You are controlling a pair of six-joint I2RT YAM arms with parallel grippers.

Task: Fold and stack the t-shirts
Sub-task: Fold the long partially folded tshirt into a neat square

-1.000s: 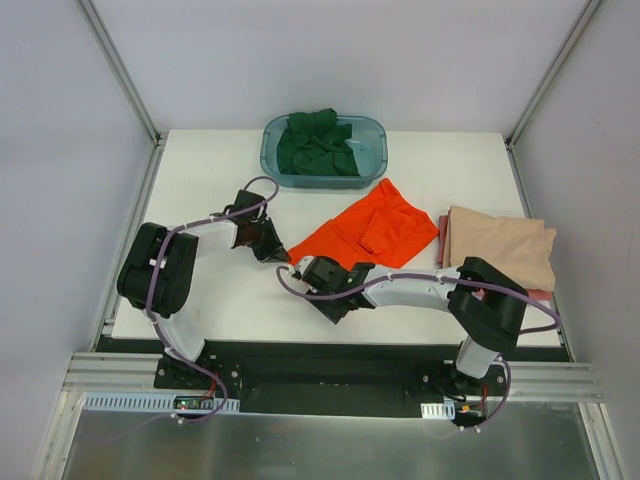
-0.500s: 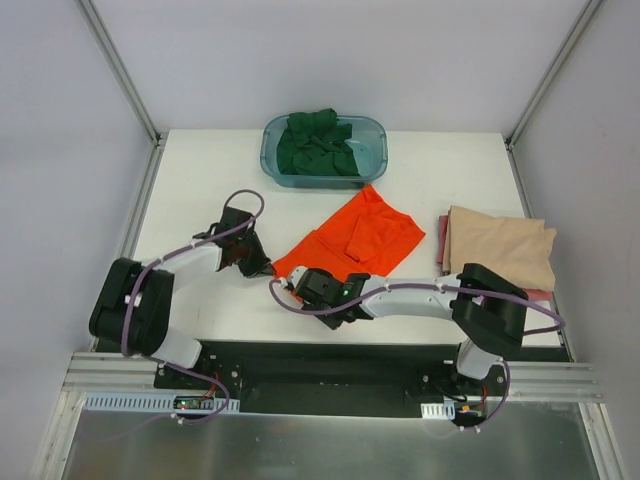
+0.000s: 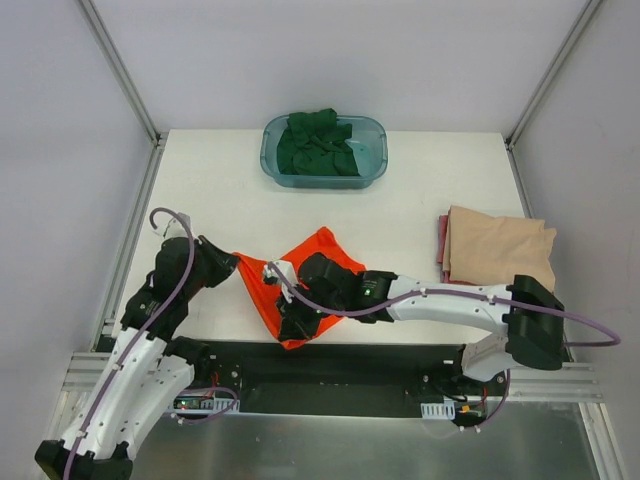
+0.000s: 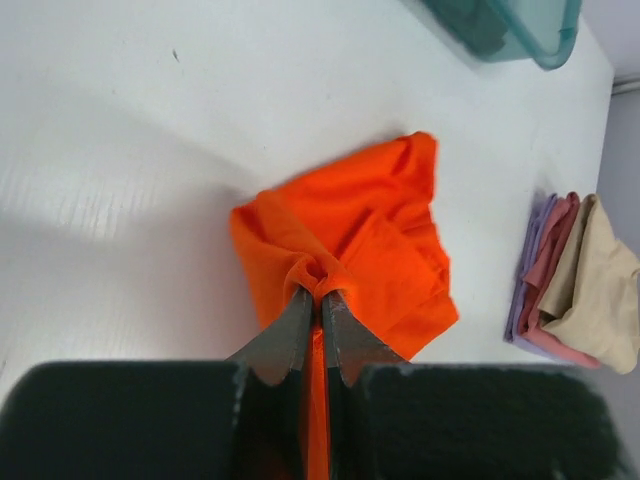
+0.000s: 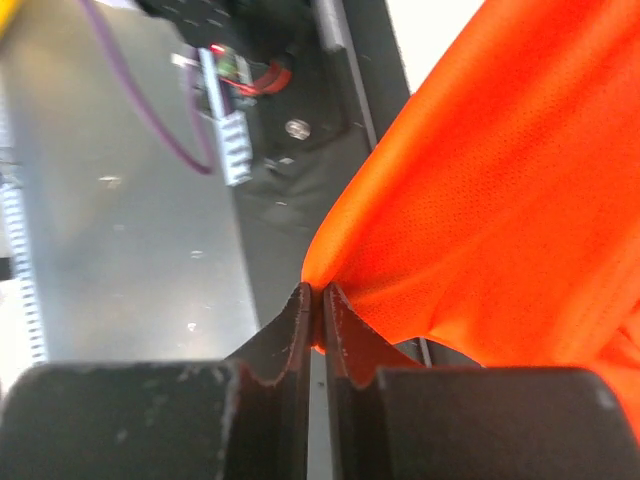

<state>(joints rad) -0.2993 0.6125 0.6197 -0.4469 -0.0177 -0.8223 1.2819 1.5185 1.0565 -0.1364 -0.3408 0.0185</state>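
Surface: white table [image 3: 200,190] inside a pale-walled cell is carrying all the work.
Tub: teal tub [image 3: 322,183] is sitting at the far edge, well apart from both arms.
Green shirts: green shirts [image 3: 318,143] are lying crumpled inside the tub, not yet folded.
Stack: beige shirt [image 4: 600,290] is lying folded on top, with a pink shirt [image 4: 560,250] and a purple shirt [image 4: 533,255] showing beneath it at the table's right side.
Orange shirt: orange shirt [image 3: 305,255] is held up between both grippers at the near edge, one corner hanging past the table over the black base rail [image 3: 330,365].
Left gripper: left gripper [image 4: 320,292] is pinching a gathered fold of the orange shirt, fingers clenched tight on the cloth.
Right gripper: right gripper [image 5: 315,298] is clamping a thin edge of the same shirt, fingers closed on it.
Done: three shirts are looking finished and stacked.
Left to do: judging by this, the orange shirt is needing spreading, folding and stacking, and the green ones are waiting after it.
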